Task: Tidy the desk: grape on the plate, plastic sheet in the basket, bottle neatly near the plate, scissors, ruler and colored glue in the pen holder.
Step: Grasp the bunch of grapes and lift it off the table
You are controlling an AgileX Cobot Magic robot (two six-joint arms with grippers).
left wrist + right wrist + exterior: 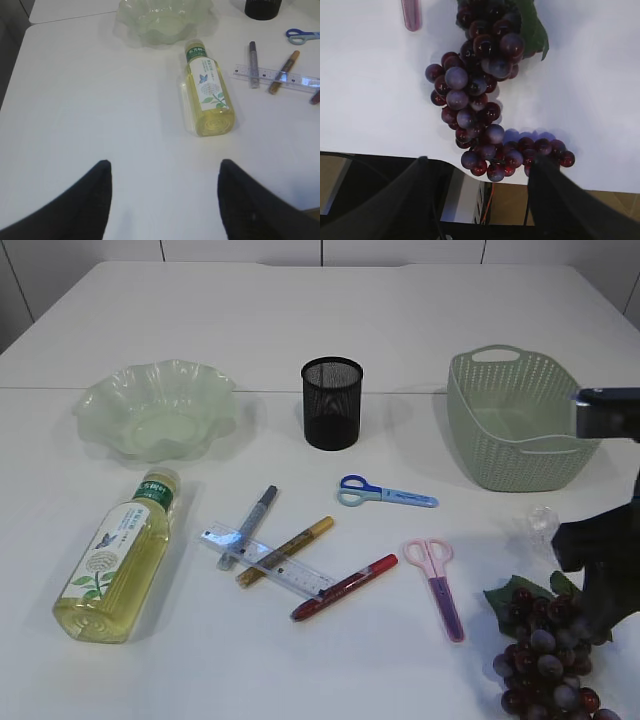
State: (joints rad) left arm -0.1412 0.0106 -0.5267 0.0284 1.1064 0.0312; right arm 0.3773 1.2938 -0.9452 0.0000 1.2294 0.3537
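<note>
Left gripper (162,200): jaws apart, nothing between them, over bare table (90,110) at the bottom of its wrist frame; bottle (206,90) lies on its side above and right of centre, cap toward the plate (165,22) at top centre.

Right gripper (477,200): jaws apart, holding nothing, low in its wrist frame; grape bunch (480,90) just above the gap, curving from top centre to lower right, at the table edge; green leaf (532,27) at its top.

Exterior view: grapes at lower right, partly behind the dark right arm (605,560); pink scissors (437,580) just left of them; blue scissors (380,492) at centre; ruler (268,562) left of centre, lying across a grey glue pen (248,525) and a gold glue pen (285,550); red glue pen (343,587) touching the ruler's right end; black mesh pen holder (331,403) upright at upper centre; green basket (515,420) at upper right; a clear crumpled plastic sheet (541,523) below the basket, faint.
</note>
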